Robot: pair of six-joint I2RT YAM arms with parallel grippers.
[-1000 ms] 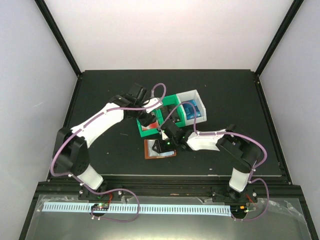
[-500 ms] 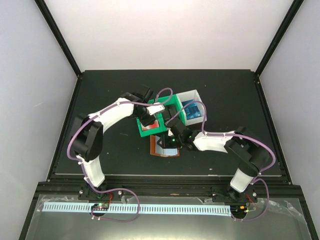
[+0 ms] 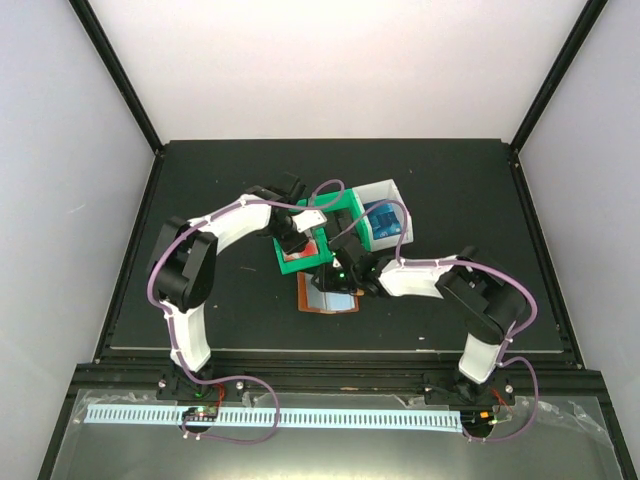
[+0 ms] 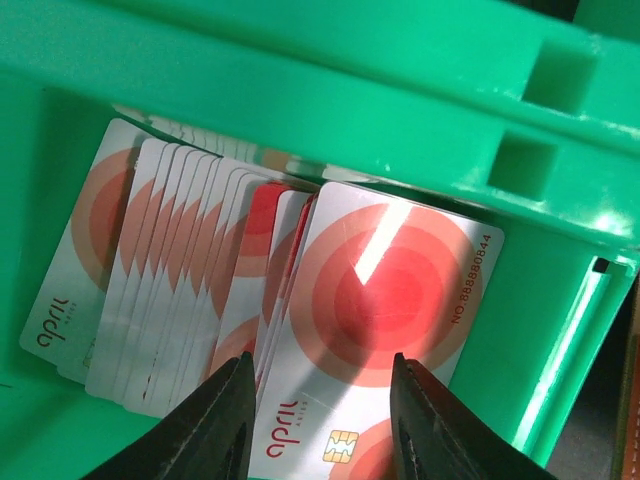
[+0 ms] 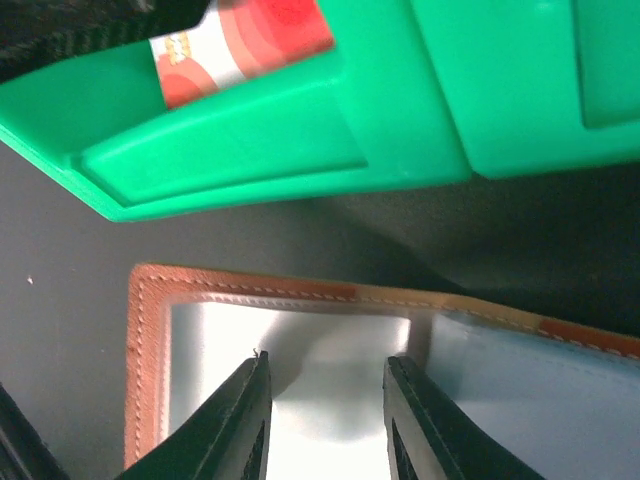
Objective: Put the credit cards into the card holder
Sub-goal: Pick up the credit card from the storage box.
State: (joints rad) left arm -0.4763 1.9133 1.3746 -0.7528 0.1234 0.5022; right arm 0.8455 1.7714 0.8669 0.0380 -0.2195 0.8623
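The red-and-white cards [image 4: 170,270] lie fanned in a stack inside the green bin [image 4: 300,70]. The left claw [image 4: 322,420] hangs right over them, its fingers [image 4: 225,420] partly apart and straddling the chip end of the top card [image 4: 400,300]. No grip on it shows, and whether the tips touch it I cannot tell. That card's long axis runs away from the claw, leaning a little to the right, so the fingers span its short width. More blue cards [image 3: 386,222] sit in the white bin [image 3: 383,190] behind. The wallet [image 5: 150,340] lies open and flat on the table [image 3: 200,170] just beside the green bin's near wall, with a dark strip between them. The right claw [image 5: 330,420] is poised over its clear pocket, jaws partly apart and holding nothing. So the left arm is the nearer one for lifting a card. The carry is short — from the bin across its wall and down toward the pocket under the right claw.
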